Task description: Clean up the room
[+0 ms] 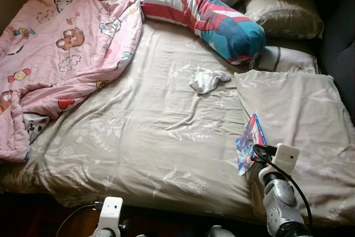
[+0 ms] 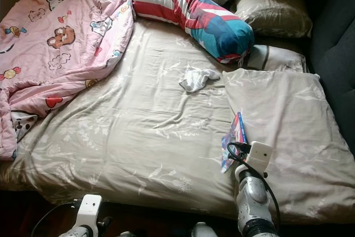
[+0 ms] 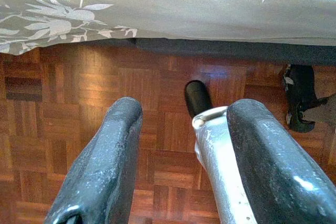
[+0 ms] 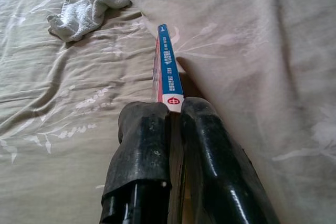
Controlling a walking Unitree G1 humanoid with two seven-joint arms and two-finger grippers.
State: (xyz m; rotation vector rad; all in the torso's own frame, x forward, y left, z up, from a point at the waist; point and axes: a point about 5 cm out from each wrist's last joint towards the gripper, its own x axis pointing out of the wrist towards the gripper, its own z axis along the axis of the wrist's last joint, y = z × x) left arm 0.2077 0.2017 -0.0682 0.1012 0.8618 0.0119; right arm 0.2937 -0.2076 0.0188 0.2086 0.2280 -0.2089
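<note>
Right end effector (image 4: pixel 176 109) pinching thin glossy book (image 4: pixel 169 74).

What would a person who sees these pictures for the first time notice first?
Most striking is the long striped bolster pillow in red, white and blue, lying across the head of the bed. Next comes the rumpled pink cartoon blanket heaped on the bed's left side. Near the foot, the right gripper has its jaws shut on a thin blue book beside a beige pillow.

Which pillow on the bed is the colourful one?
The long bolster pillow near the head of the bed, striped red, white and blue-teal. The other pillows behind it are plain beige.
</note>
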